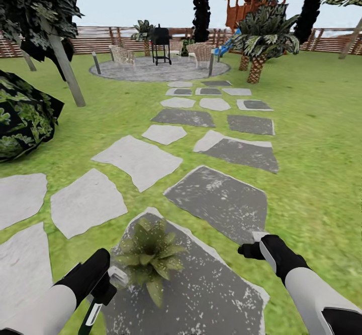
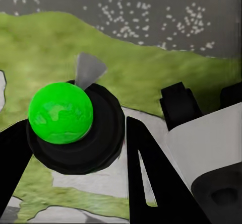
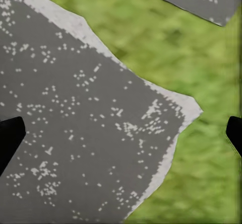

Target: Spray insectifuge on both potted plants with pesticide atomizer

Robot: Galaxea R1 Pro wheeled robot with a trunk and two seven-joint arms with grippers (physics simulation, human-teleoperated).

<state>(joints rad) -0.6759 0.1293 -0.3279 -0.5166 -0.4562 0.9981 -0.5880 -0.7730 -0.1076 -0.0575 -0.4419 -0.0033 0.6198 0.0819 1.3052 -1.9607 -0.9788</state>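
One potted plant (image 1: 151, 255), a rosette of pointed green leaves, sits on a dark speckled stone slab (image 1: 211, 295) just ahead of me. My left gripper (image 1: 103, 287) hangs close beside the plant's left and is shut on the pesticide atomizer (image 1: 95, 311), whose white nozzle (image 1: 118, 276) points toward the leaves. In the left wrist view the atomizer (image 2: 60, 112) appears end-on as a bright green round body with a grey nozzle tip (image 2: 88, 69), between black fingers (image 2: 151, 183). My right gripper (image 1: 255, 247) is open over the slab's right edge, fingertips (image 3: 10, 138) wide apart and holding nothing. The second potted plant is out of view.
A path of pale and dark slabs (image 1: 138, 159) runs over the lawn to a round patio with a grill (image 1: 161, 43) and wicker chairs. A dark bush (image 1: 25, 119) and a tree trunk (image 1: 65, 71) stand left, a palm (image 1: 261, 43) right, the wooden fence (image 1: 100, 38) behind.
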